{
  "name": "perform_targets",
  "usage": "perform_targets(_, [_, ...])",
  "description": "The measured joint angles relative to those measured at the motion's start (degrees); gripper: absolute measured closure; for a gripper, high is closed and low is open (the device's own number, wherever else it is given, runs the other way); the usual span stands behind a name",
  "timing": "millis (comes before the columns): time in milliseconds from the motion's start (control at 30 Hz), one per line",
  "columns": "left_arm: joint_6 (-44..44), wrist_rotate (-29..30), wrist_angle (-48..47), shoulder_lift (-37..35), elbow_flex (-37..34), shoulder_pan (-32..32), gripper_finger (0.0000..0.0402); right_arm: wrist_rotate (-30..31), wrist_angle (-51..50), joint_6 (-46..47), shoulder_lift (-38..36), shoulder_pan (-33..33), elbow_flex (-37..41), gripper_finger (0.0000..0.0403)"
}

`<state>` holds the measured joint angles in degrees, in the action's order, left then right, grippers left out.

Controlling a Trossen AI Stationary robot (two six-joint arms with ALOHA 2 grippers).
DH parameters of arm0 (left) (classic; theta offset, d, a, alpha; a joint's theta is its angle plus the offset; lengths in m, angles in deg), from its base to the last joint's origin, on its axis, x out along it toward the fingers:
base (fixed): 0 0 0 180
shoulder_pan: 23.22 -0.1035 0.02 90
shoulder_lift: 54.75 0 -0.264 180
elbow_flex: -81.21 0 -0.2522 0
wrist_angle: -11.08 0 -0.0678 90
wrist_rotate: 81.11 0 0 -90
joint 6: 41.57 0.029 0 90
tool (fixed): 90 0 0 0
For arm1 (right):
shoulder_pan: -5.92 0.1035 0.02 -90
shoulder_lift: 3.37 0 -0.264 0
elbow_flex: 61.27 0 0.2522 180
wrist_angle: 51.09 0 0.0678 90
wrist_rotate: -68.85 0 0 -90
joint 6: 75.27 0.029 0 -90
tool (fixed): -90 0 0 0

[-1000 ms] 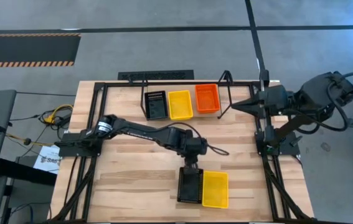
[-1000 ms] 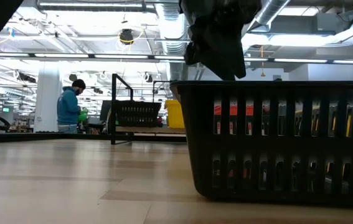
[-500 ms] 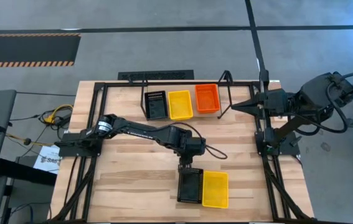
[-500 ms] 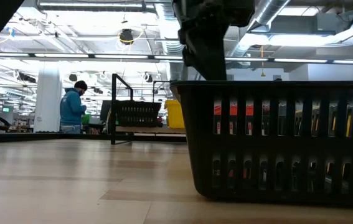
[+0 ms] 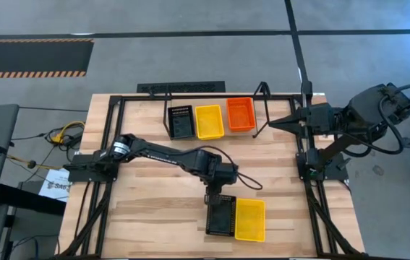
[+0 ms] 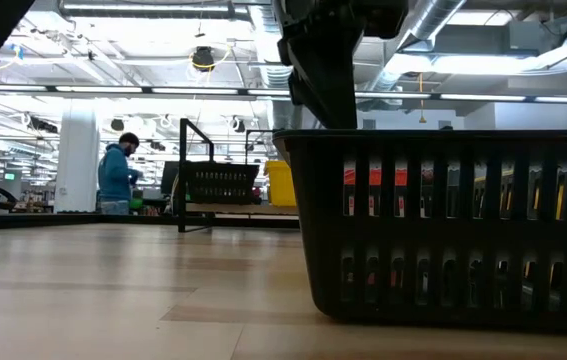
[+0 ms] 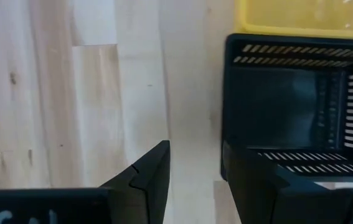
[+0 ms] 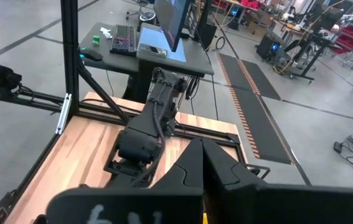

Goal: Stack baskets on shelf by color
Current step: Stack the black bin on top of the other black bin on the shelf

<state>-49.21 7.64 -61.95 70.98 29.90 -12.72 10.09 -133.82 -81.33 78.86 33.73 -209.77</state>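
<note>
High view – left claw (image 5: 214, 200), parted, is at the black basket's (image 5: 220, 217) far-left corner.

Black slatted basket (image 5: 222, 215) beside plain yellow basket (image 5: 250, 219); on the black shelf (image 5: 262, 92), black (image 5: 181, 120), yellow (image 5: 209, 120) and red-orange (image 5: 241, 113) baskets; pale wood-grain table (image 5: 154, 195).

Three baskets (image 5: 210, 120) on the shelf (image 5: 262, 94) — two baskets (image 5: 236, 218) near front.

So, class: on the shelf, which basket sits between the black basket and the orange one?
The yellow basket, between black basket and orange basket, in the high view.
</note>
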Motion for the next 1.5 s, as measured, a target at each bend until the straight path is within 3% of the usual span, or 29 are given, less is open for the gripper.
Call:
perform_targets(400, [0.4,-1.7,-0.3,6.5,-0.1,2.4,0.0267,0.0,0.0,0.0,0.0,0.0,0.0,0.0394])
perform_targets(800, [0.9,-2.6,0.8,7.4,-0.1,2.0,0.0270,0.0,0.0,0.0,0.0,0.0,0.0,0.0394])
perform_targets(900, [1.0,-2.3,1.1,7.6,-0.1,2.0,0.0300,0.0,0.0,0.0,0.0,0.0,0.0,0.0394])
perform_targets(1033, [1.0,-3.5,0.9,8.5,-0.1,2.0,0.0385,0.0,0.0,0.0,0.0,0.0,0.0,0.0394])
perform_targets(1133, [2.3,-3.5,0.6,8.5,0.0,1.9,0.0397,0.0,0.0,0.1,0.0,0.0,0.0,0.0394])
perform_targets(1500, [2.2,7.9,-25.1,3.0,16.3,0.5,0.0401,0.1,-2.7,0.1,0.0,0.0,0.0,0.0394])
